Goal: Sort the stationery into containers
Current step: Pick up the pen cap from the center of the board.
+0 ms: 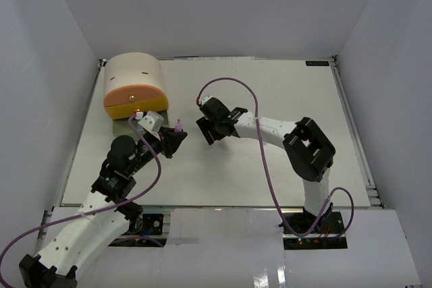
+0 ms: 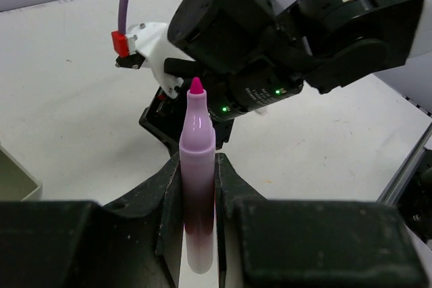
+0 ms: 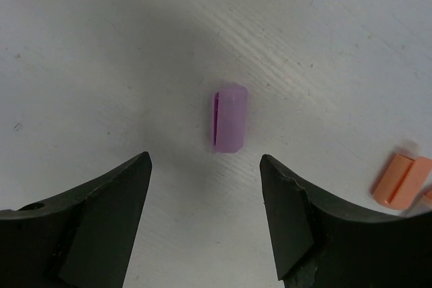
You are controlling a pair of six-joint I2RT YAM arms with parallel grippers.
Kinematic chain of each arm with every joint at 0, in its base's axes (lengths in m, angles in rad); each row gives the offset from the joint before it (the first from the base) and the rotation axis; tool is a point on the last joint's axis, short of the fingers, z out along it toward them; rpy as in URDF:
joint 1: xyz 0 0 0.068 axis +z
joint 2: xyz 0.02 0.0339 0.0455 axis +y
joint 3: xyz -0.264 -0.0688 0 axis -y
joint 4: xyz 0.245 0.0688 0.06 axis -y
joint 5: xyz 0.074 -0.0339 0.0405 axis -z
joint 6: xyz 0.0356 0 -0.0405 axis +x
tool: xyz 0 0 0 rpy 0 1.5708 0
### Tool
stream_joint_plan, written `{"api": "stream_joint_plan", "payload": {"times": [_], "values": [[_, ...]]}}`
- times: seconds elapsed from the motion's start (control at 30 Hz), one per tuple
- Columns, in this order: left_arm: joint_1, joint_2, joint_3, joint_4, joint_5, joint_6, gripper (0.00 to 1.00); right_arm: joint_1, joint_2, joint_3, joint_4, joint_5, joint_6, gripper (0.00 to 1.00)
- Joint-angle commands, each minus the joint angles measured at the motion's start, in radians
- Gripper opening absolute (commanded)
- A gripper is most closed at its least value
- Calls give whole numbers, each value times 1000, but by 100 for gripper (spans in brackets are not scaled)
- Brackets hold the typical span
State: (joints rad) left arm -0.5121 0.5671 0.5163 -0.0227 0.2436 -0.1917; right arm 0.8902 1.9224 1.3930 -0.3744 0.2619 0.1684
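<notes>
Left gripper (image 2: 198,166) is clamped narrow on a purple marker (image 2: 197,139), one jaw on each side of the barrel, with the bare pink tip pointing up; from above, it sits near the front of the beige cabinet (image 1: 135,82) at the far left of the table (image 1: 270,166). Right gripper (image 3: 206,166) stands wide and holds nothing, its jaws either side of a short purple marker cap lying on the table, not touching it; an orange marker cap lies apart at the wrist view's right edge
</notes>
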Motion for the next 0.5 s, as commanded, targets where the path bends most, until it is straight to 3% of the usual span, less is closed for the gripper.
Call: {"api": "stream_joint_plan", "payload": {"times": [0.0, 0.47], "values": [[6, 5, -4, 15, 31, -2, 6, -4, 35, 81, -54, 2, -30, 71], [6, -10, -9, 14, 31, -5, 7, -22, 196, 196, -80, 54, -64, 62]]}}
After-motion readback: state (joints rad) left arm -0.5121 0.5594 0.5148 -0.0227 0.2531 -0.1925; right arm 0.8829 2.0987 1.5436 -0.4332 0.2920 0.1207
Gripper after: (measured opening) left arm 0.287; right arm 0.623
